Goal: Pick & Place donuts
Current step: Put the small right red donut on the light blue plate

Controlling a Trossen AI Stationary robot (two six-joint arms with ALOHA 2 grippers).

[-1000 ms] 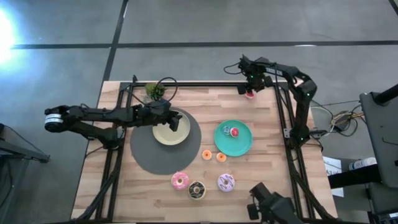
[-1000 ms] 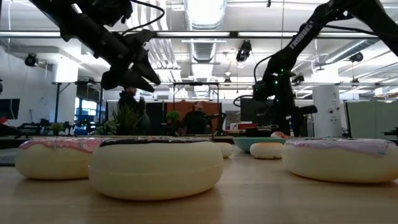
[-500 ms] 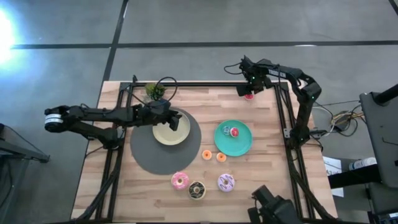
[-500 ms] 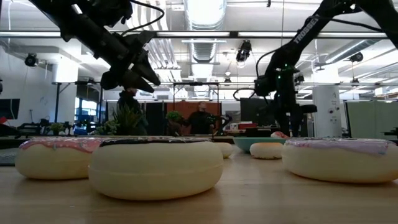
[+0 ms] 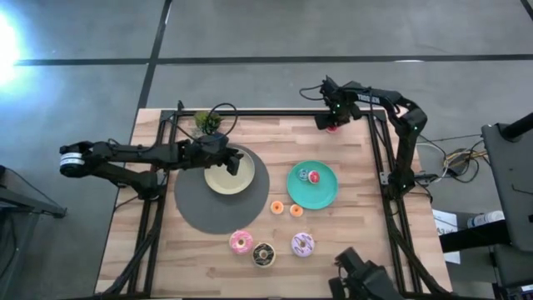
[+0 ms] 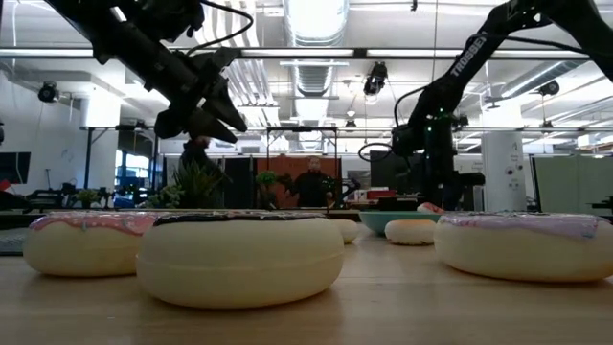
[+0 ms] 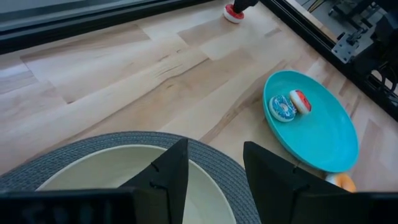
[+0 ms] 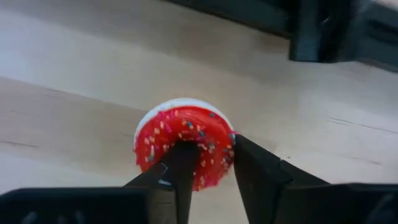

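A: Item one, the right gripper?

B: It sits at the table's far edge, right of centre. Its fingers are a narrow gap apart, tips down on a small red sprinkled donut. One tip is in the ring's hole, the other on its outer side. Whether they pinch it tight cannot be told. The donut lies flat on the wooden table, close to the black frame rail.

A: Item two, the left gripper?

B: It hangs over the beige plate, fingers apart and holding nothing. That plate sits on a round grey mat, left of centre.

A: The remaining donuts?

B: On the teal plate, right of the mat: a blue mini and a red-and-white mini, just beside each other. On bare wood between mat and teal plate: two orange minis and, side by side. Near the front edge, three larger ones in a row: pink, dark chocolate, lilac sprinkled.

A: Anything else?

B: A small green plant at the far edge behind the left arm. A person stands in the room beyond the table.
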